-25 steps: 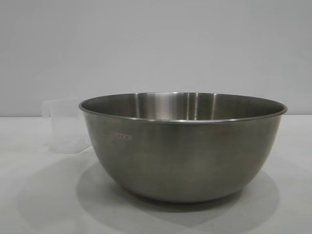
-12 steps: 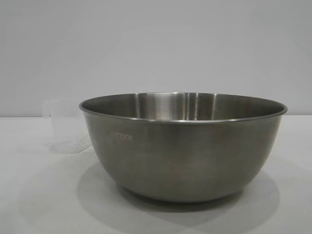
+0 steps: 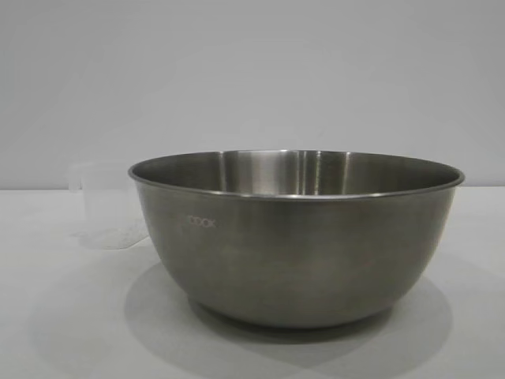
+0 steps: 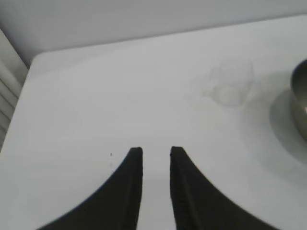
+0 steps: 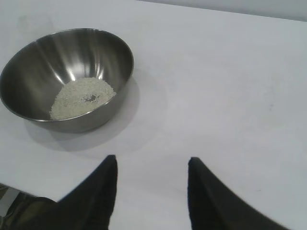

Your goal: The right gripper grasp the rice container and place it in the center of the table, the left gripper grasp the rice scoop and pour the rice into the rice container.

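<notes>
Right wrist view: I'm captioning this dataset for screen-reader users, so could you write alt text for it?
A steel rice container sits on a white table with a shallow heap of rice in its bottom. In the foreground, the right gripper hangs open and empty, well short of the bowl.

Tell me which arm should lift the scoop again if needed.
Probably left: its tool is empty and faces the scoop beside the bowl. The right tool faces the bowl and rice.
</notes>
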You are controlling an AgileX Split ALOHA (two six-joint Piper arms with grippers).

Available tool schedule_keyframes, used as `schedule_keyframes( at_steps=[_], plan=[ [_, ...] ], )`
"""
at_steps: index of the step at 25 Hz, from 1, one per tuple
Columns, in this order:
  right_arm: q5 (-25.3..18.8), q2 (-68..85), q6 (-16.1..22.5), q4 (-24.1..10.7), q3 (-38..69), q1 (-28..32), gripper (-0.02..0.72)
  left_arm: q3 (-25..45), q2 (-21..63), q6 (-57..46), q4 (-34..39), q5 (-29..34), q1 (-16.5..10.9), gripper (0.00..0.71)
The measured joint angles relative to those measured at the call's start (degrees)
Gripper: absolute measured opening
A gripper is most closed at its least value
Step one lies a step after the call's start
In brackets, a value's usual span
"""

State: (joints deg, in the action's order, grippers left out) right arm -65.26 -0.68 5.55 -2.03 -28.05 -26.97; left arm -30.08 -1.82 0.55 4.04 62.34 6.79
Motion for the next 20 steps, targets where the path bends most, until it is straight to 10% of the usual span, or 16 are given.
schedule_keyframes(
  at_steps=[20],
  plan=[
    [0.0, 1.55, -0.37, 0.36, 0.0, 0.0, 0.287, 2.33, 2.8, 4.14, -3.47, 1.71, 0.0, 0.103]
  ],
)
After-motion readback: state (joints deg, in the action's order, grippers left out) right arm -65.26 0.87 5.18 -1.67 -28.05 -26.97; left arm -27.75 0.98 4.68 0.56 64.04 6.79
